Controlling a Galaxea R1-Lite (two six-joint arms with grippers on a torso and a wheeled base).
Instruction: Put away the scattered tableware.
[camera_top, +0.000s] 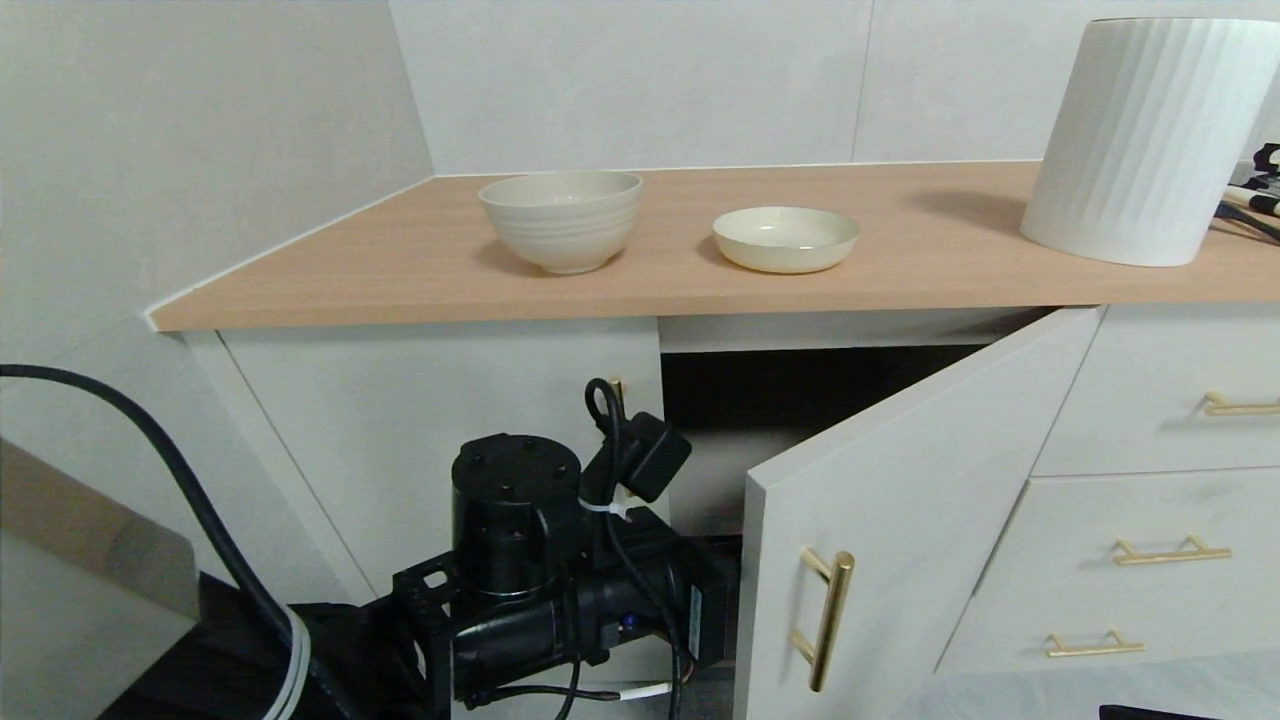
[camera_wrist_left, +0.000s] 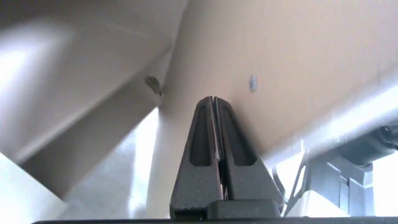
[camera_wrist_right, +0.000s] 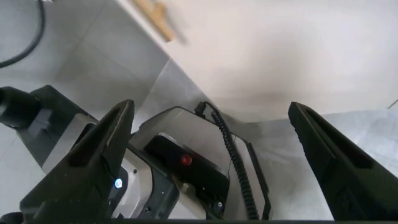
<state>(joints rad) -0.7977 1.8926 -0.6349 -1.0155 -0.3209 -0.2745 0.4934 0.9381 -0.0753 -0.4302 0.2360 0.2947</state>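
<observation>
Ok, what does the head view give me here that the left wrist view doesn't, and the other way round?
The head view adds the deep bowl and the shallow bowl apart on the counter, the ribbed white container, the drawers and the open door with its gold handle. The left wrist view adds the left pincer, shut and empty, close to a tan panel. Both take in pale cabinet panels, probably of the same cabinet.

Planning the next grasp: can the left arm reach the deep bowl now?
Probably yes: the bowl stands unobstructed on the counter; the left gripper, shut and below it, must rise and open.
</observation>
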